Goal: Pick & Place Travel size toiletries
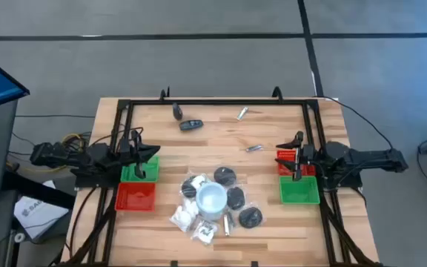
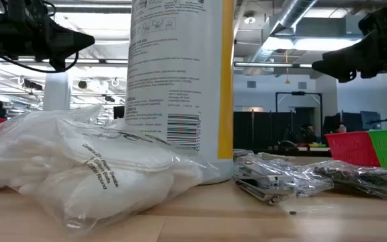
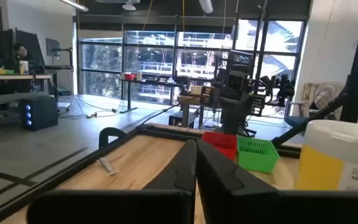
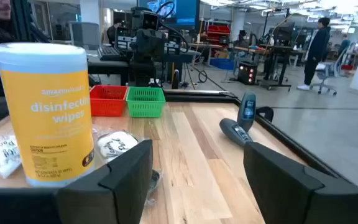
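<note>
The travel size toiletries [image 1: 217, 204] lie heaped at the near middle of the wooden table [image 1: 199, 148], black discs and clear-wrapped white pieces crowding around a tall wipes canister [image 1: 212, 199]. A few strays sit apart toward the far edge: two small dark oblong pieces [image 1: 186, 120] and two thin silvery sticks [image 1: 247, 130]. Bare wood lies open between heap and strays, and on either side toward the trays.

The left gripper [image 1: 151, 153] hovers with fingers pressed together, empty, over the left green tray [image 1: 130, 173], whose red neighbour [image 1: 136, 196] sits nearer the front. The right gripper [image 1: 296, 154] hangs spread wide, empty, above the right red tray [image 1: 286, 165] and green tray [image 1: 299, 190]. Grey floor surrounds the table.
</note>
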`<action>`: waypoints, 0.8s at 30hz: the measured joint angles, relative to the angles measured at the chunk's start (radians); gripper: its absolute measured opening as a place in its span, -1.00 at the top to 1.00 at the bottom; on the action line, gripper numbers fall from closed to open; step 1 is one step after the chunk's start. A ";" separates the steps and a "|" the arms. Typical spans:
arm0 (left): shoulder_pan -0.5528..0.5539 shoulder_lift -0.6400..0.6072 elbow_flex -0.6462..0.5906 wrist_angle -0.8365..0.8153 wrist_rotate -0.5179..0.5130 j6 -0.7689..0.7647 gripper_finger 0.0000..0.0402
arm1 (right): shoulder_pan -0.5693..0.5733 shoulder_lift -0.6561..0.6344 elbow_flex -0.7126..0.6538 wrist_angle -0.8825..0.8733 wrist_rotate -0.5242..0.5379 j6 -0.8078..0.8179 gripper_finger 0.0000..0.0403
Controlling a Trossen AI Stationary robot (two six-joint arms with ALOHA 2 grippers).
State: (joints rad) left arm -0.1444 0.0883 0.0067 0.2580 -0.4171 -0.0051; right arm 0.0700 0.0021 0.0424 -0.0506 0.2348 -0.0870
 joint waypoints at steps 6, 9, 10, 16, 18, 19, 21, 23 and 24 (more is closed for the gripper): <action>0.000 0.000 0.000 0.003 0.000 0.000 0.98 | 0.000 0.000 0.000 0.000 0.000 0.009 -0.19; 0.000 0.000 0.000 0.008 0.000 0.000 0.98 | 0.000 0.000 0.000 0.000 0.000 0.009 -0.19; 0.000 0.000 0.000 0.010 0.000 0.000 0.98 | 0.000 0.000 0.000 0.000 0.000 0.009 -0.19; 0.000 0.000 0.000 0.020 0.000 0.000 0.98 | 0.000 0.000 0.000 0.000 0.000 0.009 -0.19; 0.000 0.000 0.000 0.021 0.000 0.000 0.98 | 0.000 0.000 0.000 0.000 0.000 0.009 -0.19; 0.000 0.000 0.000 0.021 0.000 -0.004 0.98 | 0.000 0.000 0.000 0.000 0.000 0.009 -0.19; 0.000 0.000 0.000 0.021 0.000 -0.044 0.98 | 0.000 0.000 0.000 0.000 0.000 0.009 -0.19; 0.000 0.000 0.000 0.021 0.001 -0.096 0.98 | 0.000 0.000 0.000 0.000 0.000 0.009 -0.19; 0.000 0.003 0.000 0.020 0.010 -0.116 0.98 | 0.000 0.000 0.000 0.000 0.000 0.009 -0.19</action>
State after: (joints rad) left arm -0.1444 0.0914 0.0067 0.2784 -0.4072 -0.1213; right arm 0.0700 0.0017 0.0425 -0.0505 0.2349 -0.0784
